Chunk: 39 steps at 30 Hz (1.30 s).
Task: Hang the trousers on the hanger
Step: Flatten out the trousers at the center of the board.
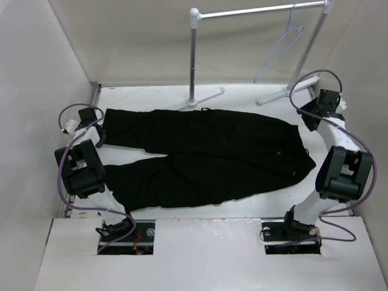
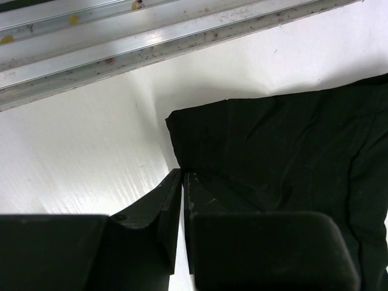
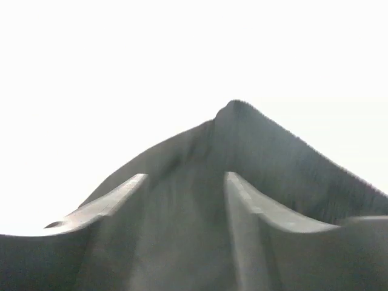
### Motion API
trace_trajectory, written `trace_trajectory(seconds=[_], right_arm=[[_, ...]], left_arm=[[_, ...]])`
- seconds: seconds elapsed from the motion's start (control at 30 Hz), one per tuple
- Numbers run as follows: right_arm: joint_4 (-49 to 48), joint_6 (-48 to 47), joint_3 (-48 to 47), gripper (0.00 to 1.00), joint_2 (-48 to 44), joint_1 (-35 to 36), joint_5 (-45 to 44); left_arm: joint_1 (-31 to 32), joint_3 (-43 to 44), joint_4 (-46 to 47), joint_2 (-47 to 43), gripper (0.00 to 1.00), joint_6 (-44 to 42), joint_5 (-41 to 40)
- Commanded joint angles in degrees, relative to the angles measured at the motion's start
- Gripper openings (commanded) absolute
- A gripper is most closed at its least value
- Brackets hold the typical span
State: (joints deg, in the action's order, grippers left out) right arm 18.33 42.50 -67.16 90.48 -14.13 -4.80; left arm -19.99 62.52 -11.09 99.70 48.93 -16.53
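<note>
The black trousers (image 1: 212, 151) lie flat across the table, legs to the left and waist to the right. My left gripper (image 1: 99, 133) is at the hem corner of the far leg. In the left wrist view the left gripper (image 2: 182, 173) is closed to a thin slit right on the hem edge of the trousers (image 2: 279, 139). My right gripper (image 1: 309, 118) is at the far waist corner. In the right wrist view the right gripper (image 3: 186, 176) stands apart with the trousers (image 3: 242, 133) below its fingers. The pale-blue hanger (image 1: 282, 51) hangs on the rack at the back right.
A white tube garment rack (image 1: 254, 11) stands at the back, its post (image 1: 193, 60) and T-shaped feet just behind the trousers. An aluminium rail (image 2: 121, 36) runs along the table's left edge. White walls close in on the sides.
</note>
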Motion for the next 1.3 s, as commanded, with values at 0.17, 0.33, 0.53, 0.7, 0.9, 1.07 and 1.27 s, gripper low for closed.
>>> trace_trajectory(seconds=[0.17,0.33,0.53,0.7,0.9,1.07,1.27], right_arm=[[0.31,-6.55,-11.15,0.63,15.07,-3.84,-1.09],[2.06,-7.52,-14.58,0.62,20.61,-3.85,4.0],[3.73,-7.08,-16.78,0.32,23.6,-3.67,4.45],[4.17,-3.66,-18.62,0.09,23.69,-4.28,2.18],[4.7,-0.58,-21.69,0.06,24.3,-7.0,1.63],[5.67,-0.05,-25.74,0.06,26.85,-8.06,2.51],[5.49,-0.49,-26.8,0.34,27.91,-7.8,3.57]], left_arm=[[0.17,1.9,-0.51,1.37,0.05,0.82,-1.13],[0.17,2.52,-0.42,2.78,0.05,1.08,-1.13],[0.17,3.04,-0.42,3.57,0.05,1.17,-1.13],[-0.8,2.61,-1.03,3.57,0.04,1.17,-1.57],[-3.7,0.76,-0.77,2.69,0.03,0.91,-1.4],[-3.7,0.93,-1.04,3.39,0.03,0.73,-1.57],[-2.03,0.5,-0.33,3.14,0.15,0.38,-1.13]])
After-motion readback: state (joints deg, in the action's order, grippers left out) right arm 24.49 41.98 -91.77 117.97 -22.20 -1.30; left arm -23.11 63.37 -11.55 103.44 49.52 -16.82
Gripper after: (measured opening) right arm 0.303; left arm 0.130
